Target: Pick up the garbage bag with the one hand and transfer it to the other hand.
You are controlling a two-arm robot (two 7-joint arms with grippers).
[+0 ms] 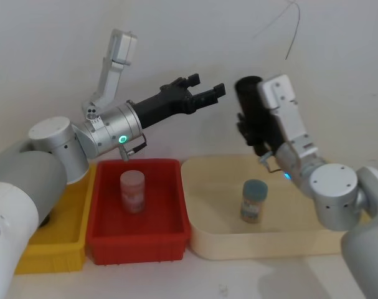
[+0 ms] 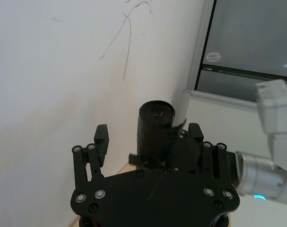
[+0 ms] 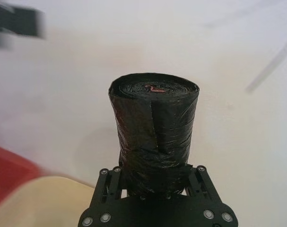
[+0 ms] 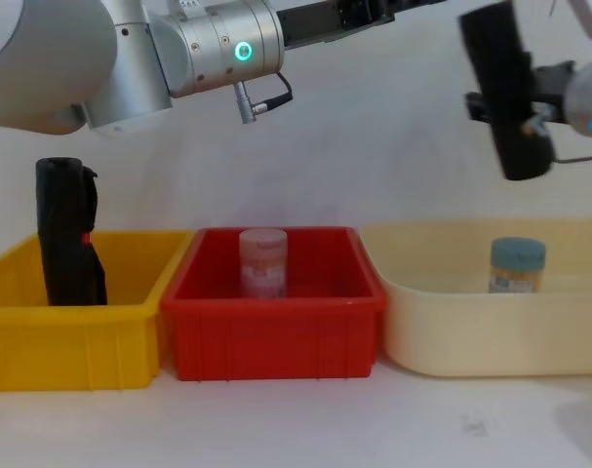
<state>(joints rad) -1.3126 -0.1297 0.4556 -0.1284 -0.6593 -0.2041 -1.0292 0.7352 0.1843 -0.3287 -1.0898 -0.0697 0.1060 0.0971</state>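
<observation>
The garbage bag (image 1: 250, 103), a tight black roll, is held upright in the air by my right gripper (image 1: 256, 134), which is shut on its lower part. In the right wrist view the garbage bag (image 3: 152, 127) stands between the right gripper's fingers (image 3: 111, 182), a red mark on its end. My left gripper (image 1: 204, 93), on the green-ringed arm, hangs open and empty just left of the roll, with a gap between them. From the left wrist, the garbage bag (image 2: 155, 127) lies beyond the open fingers (image 2: 101, 138). The chest view has the garbage bag (image 4: 505, 88) high at the right.
A second black roll (image 4: 69, 234) stands in the yellow bin (image 4: 71, 341) at the left. A pink jar (image 1: 132, 190) sits in the red bin (image 1: 139, 243). A blue-lidded jar (image 1: 253, 200) stands in the cream tray (image 1: 207, 243). A white wall is close behind.
</observation>
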